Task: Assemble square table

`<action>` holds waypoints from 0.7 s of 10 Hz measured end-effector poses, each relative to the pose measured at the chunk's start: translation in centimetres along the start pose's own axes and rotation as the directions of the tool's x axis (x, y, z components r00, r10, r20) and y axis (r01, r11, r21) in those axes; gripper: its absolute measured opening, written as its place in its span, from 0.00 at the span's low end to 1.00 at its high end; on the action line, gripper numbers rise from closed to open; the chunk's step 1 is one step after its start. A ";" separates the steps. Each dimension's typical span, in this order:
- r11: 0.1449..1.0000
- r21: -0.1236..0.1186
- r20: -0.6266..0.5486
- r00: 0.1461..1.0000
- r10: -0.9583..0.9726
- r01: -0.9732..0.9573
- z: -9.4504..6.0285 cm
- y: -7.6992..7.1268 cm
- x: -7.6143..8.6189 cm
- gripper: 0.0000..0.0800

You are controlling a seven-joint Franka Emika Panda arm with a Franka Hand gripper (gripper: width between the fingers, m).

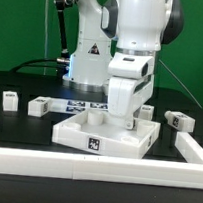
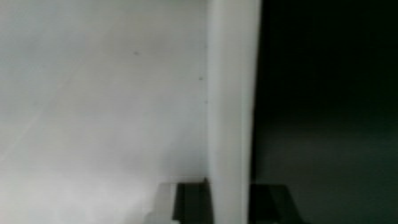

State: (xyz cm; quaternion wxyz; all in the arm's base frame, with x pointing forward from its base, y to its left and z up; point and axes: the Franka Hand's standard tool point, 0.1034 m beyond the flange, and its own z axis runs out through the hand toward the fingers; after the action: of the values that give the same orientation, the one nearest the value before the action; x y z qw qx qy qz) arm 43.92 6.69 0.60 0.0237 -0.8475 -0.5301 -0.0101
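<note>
claw (image 1: 121,119) is clenched on the square tabletop (image 1: 87,131), gripping its raised rim. in the wrist view the rim (image 2: 231,100) runs as a straight white strip down between the two dark fingertips (image 2: 192,200), one finger on each side. the slab's pale flat face fills one side of the strip and black fills the other. claw (image 2: 231,200) sits low in that picture and only the finger ends show.

exterior view: the square tabletop lies flat on the black counter (image 1: 27,125), about mid-scene, in front of the robot base. the recessed side faces up and a black-white tag (image 1: 92,143) sits on its near wall. the arm (image 1: 136,38) comes down from above, wrist vertical, and meets the slab at its far edge, toward the exterior view's right. the fingertips themselves are mostly hidden by the wrist body there.

four small white tagged legs lie loose on the counter, none touching the slab:
- first leg (image 1: 9,101), far on the exterior view's left
- second leg (image 1: 37,106), near the first, between it and the slab
- third leg (image 1: 147,112), just beside the claw on the exterior view's right; hard to tell how it lies
- fourth leg (image 1: 176,121), further to the exterior view's right

the marker board (image 1: 79,105) lies flat behind the slab, in front of the robot base, partly covered by the arm. a long white rail (image 1: 93,171) borders the counter along the near side, with short runs at both side edges.
</note>
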 end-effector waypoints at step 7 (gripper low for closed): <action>0.990 -0.001 0.005 0.990 -0.142 0.142 -0.1 0.8 -0.8 0.07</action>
State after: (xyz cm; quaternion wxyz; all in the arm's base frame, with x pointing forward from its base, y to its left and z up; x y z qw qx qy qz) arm 44.29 5.59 0.61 0.0210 -0.8076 -0.5893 -0.0098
